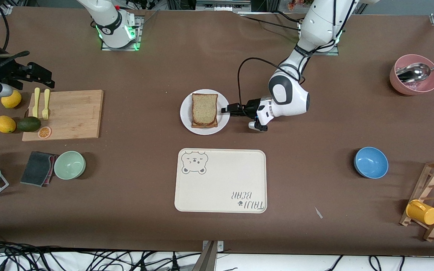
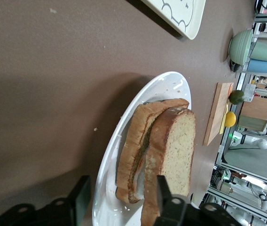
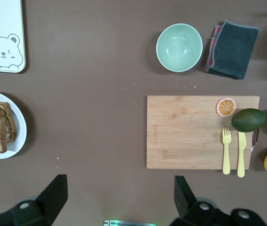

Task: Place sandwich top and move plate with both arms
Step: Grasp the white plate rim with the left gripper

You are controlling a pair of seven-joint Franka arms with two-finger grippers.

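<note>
From the high front camera, a small round white plate point(image 1: 205, 111) sits near the middle of a brown table point(image 1: 315, 180), and on it lies the sandwich top point(image 1: 204, 109) — a roughly square slice of speckled tan bread with a brown crust, resting flat on the stack beneath it. The left wrist view adds what the overhead cannot: seen from the side, the sandwich top point(image 2: 173, 155) sits over a second slice with a thin pale and dark filling between the two, and the plate's point(image 2: 110, 160) glossy rim runs close in front of the camera. The left gripper point(image 1: 226, 110) is low at the plate's edge toward the left arm's end of the table; its two black fingers point(image 2: 162, 190) are spread apart, one to each side of the rim and the bread, clamped on nothing. The right gripper point(image 3: 117, 195) appears in its own wrist view and at the left edge of the front view, high over the table, fingers wide apart and empty; that arm waits. Nearer the front camera than the plate lies a cream tray point(image 1: 220, 180) with a bear drawing. Toward the right arm's end are a wooden cutting board point(image 1: 64, 114) carrying a yellow fork and knife and an orange slice, with an avocado point(image 1: 28, 124) and two lemons beside it, plus a mint-green bowl point(image 1: 69, 165) next to a dark folded cloth point(image 1: 37, 163). Toward the left arm's end stand a blue bowl point(image 1: 370, 162), a pink bowl point(image 1: 414, 74) holding a metal spoon, and a wooden rack with a yellow cup point(image 1: 422, 212).
</note>
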